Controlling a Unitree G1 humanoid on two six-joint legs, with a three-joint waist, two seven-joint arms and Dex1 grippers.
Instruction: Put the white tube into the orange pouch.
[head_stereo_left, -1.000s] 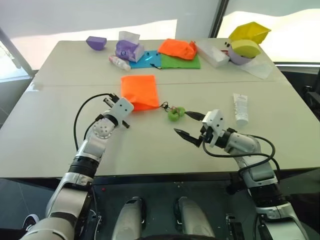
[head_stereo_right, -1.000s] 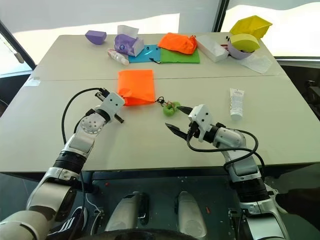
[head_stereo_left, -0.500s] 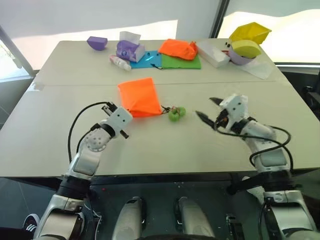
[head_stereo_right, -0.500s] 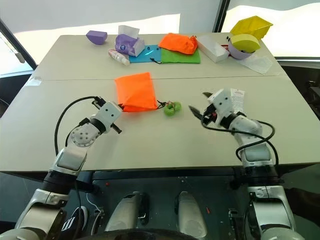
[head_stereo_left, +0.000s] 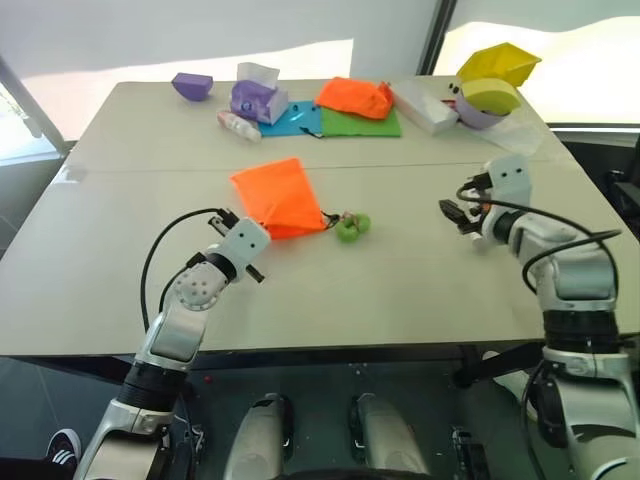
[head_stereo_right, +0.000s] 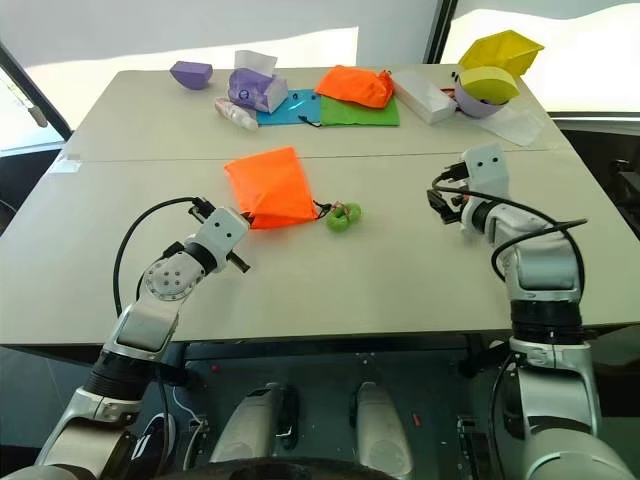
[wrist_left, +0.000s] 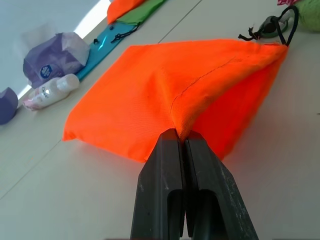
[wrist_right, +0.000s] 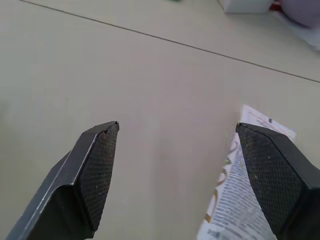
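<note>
- Right wrist view shows the small white plastic squeeze tube lying flat on the pale table, just beside one pad of the right gripper, whose fingers stand wide apart.
- Best to centre over the tube before closing.
- Left gripper is pinched shut on the bright orange fabric drawstring pouch; the head views add its green ring charm.

a robot test space, by the look of it. two plain grey tables stand pushed together by bright windows. small props lie in a row along the far edge, bins among them.
</note>
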